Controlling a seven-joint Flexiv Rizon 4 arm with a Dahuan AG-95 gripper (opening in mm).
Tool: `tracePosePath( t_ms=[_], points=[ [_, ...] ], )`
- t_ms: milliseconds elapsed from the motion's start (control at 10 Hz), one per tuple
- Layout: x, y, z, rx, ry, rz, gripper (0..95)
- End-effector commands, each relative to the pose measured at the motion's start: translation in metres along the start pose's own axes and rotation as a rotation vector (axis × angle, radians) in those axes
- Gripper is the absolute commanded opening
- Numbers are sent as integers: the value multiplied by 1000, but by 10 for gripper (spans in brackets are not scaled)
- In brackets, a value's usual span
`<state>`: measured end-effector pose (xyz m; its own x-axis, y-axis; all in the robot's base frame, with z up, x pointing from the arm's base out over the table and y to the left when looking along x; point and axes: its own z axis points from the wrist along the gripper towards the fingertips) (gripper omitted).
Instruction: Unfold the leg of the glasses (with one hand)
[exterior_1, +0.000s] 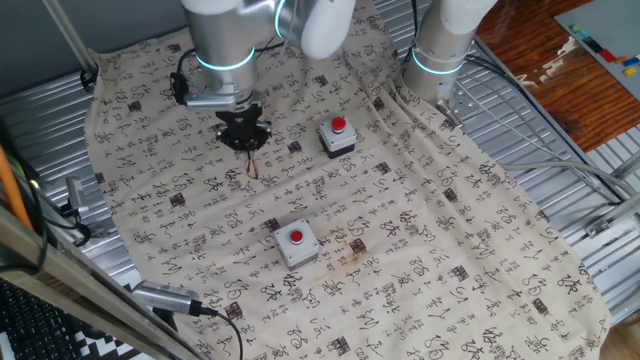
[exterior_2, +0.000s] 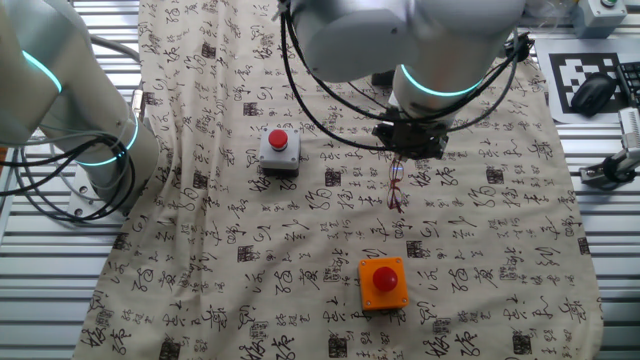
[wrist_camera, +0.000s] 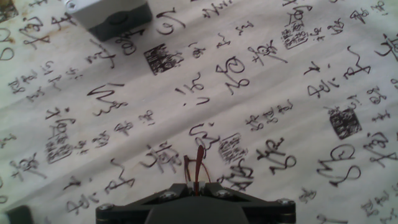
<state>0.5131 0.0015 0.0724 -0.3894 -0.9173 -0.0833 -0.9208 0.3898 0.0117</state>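
The gripper (exterior_1: 243, 137) hangs low over the middle of the cloth-covered tabletop (exterior_1: 480, 260), its jaws drawn together on the upper end of the glasses (exterior_1: 251, 164). In the hand view the reddish-brown wire of the frame rises straight into the narrow gap at the gripper's tips, so the hold appears to be on one thin part of the frame, probably a temple, though the wire is too fine there to say which. In both fixed views the glasses dangle below the gripper, nearly upright, their lower end close to or just touching the cloth; contact cannot be told. Judged from this, the grasp is made and the glasses are partly raised, but the leg does not yet read as swung fully out from the lenses; the opening and the setting down remain. A grey button box (exterior_1: 338, 137) stands beside the gripper toward the far edge in one fixed view, a second (exterior_1: 296, 243) lies nearer the front edge, and an orange box (exterior_2: 384, 283) shows in the other fixed view.
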Motion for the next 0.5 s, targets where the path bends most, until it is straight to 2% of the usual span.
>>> tracePosePath(
  t_ms=[100,400,500],
  points=[
    [-10,-10,-2,-7,-17,-17,0],
    [-24,-29,-11,-13,-26,-49,0],
    [-24,-29,-11,-13,-26,-49,0]
  ],
)
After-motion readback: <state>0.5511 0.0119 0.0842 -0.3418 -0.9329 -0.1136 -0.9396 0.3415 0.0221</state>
